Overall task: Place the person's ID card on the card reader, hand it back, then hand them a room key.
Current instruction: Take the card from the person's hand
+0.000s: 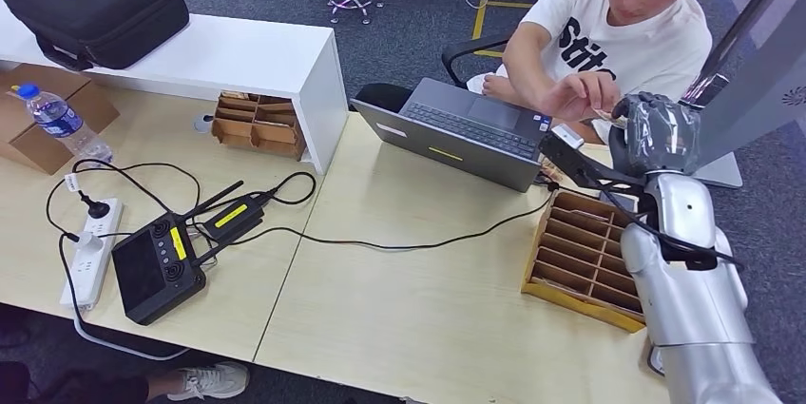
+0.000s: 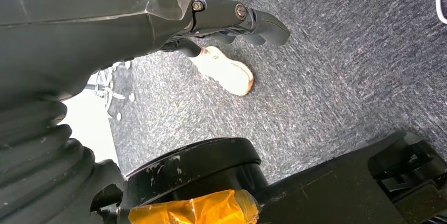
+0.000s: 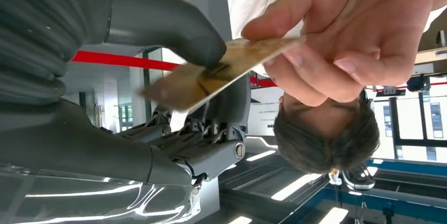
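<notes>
While my right hand [image 1: 654,133] is raised toward the person's hand [image 1: 582,95] past the laptop [image 1: 456,133], I'd say we're mid card handoff. Right wrist view: my thumb and fingers pinch the card [image 3: 221,74], their fingers hold its other end. Can't tell which card. Left hand [image 2: 232,16] hangs curled over the floor, empty.

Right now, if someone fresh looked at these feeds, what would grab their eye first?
The handover: the right hand and the person's hand both grip a tan card, raised beyond the table's far right edge beside the open laptop. Next, the cardboard slotted tray on the table just below that hand, and the black controller with its cables at the table's left.
</notes>
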### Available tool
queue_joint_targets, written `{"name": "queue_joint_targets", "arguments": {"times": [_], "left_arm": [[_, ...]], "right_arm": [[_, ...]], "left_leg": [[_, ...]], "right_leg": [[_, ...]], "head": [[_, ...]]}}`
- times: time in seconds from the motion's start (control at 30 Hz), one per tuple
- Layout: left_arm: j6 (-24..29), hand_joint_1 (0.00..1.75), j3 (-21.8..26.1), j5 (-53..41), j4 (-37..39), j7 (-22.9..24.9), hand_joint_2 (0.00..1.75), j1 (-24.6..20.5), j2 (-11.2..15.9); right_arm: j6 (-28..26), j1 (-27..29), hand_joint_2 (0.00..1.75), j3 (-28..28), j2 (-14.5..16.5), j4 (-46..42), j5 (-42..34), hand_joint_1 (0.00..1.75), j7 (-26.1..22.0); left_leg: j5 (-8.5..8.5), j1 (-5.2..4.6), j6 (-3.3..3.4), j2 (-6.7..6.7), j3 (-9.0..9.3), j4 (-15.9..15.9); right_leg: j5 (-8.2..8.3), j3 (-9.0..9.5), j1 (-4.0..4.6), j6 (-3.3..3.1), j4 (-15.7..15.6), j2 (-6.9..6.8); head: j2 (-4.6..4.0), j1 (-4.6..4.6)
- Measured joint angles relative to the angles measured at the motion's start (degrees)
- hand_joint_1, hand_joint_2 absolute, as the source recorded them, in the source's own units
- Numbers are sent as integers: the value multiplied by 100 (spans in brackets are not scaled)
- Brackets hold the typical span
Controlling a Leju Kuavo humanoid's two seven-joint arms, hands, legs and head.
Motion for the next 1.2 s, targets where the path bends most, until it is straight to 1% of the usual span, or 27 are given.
{"name": "queue_joint_targets", "arguments": {"times": [0.33,0.67,0.7,0.77,0.83,0.93,1.03,1.1,1.2], "left_arm": [[0,0,-2,-2,-2,0,175,0,-1],[0,0,-2,-68,-2,2,175,0,-2],[2,0,-2,-64,-2,2,175,0,-2],[18,0,2,-3,-2,-2,175,0,-2],[65,0,16,112,-2,-20,175,7,-3],[179,0,79,261,-2,-67,175,29,-5],[296,0,185,383,-2,-124,175,50,-7],[356,0,269,446,-2,-164,175,65,-8],[414,0,364,507,-2,-204,175,80,-10]], "right_arm": [[2,13,175,-78,3,-55,0,175,-18],[37,83,175,-78,61,-232,-6,175,-179],[33,103,175,-78,67,-264,-66,175,-238],[-29,245,175,-94,81,-444,-433,175,-549],[-168,687,175,-158,80,-948,-1062,175,-1013],[-403,1793,175,-290,43,-2064,-1788,175,-1492],[-628,2887,175,-510,33,-3003,-2345,175,-1821],[-777,3519,175,-704,33,-3509,-2635,175,-2003],[-898,4176,175,-950,41,-3998,-2937,175,-2139]], "left_leg": [[0,0,0,0,0,0],[0,0,0,0,0,0],[0,0,0,0,0,0],[0,2,0,-4,3,1],[-2,4,1,-18,4,1],[-14,6,-2,-38,0,1],[-25,6,-2,-44,-5,0],[-32,5,-2,-40,-6,0],[-38,5,-6,-27,-3,0]], "right_leg": [[0,0,0,0,0,0],[0,0,0,0,0,0],[0,0,0,0,0,0],[-1,-2,1,-1,-2,-4],[-7,0,3,1,-6,-16],[-21,5,5,3,-8,-35],[-33,5,5,-1,-8,-42],[-37,4,4,-1,-8,-39],[-38,1,4,-2,-9,-29]], "head": [[0,-1],[0,0],[0,0],[0,0],[0,0],[0,-1],[0,-1],[0,-1],[0,-1]]}}
